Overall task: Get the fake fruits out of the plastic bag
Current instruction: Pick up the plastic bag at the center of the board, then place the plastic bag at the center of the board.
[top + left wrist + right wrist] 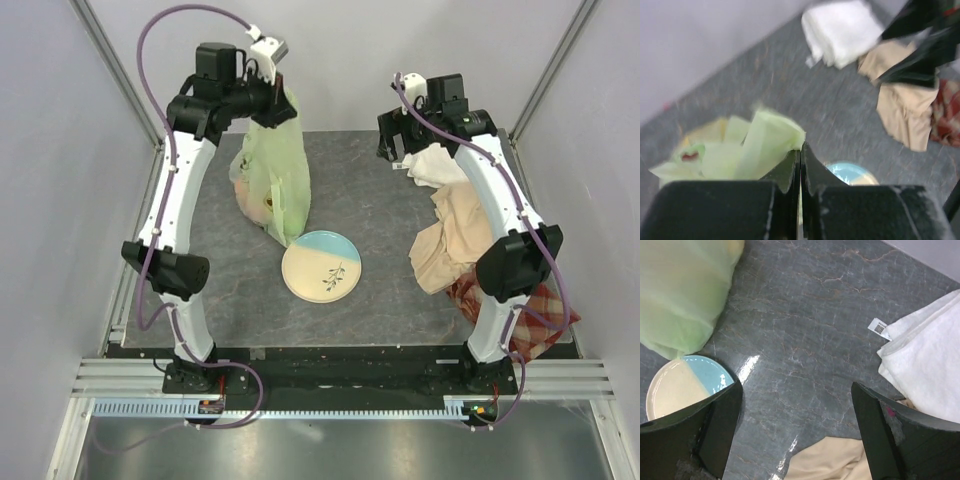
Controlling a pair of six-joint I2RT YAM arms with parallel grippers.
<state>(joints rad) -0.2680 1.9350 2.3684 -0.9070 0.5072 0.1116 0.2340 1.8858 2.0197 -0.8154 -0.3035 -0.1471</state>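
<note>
A two-tone plate [321, 266] sits on the grey table [380, 200]. Right of the plate lie heaped plaid [535, 310], beige [450, 235] and white [432, 165] cloths. Above the white one, the right gripper [795, 405] hangs with jaws spread wide, grasping nothing. Just behind the plate's left rim, the left gripper [800, 155], clenched on the bag [272, 170], holds its top aloft, with fruits [256, 207] faintly visible inside.
</note>
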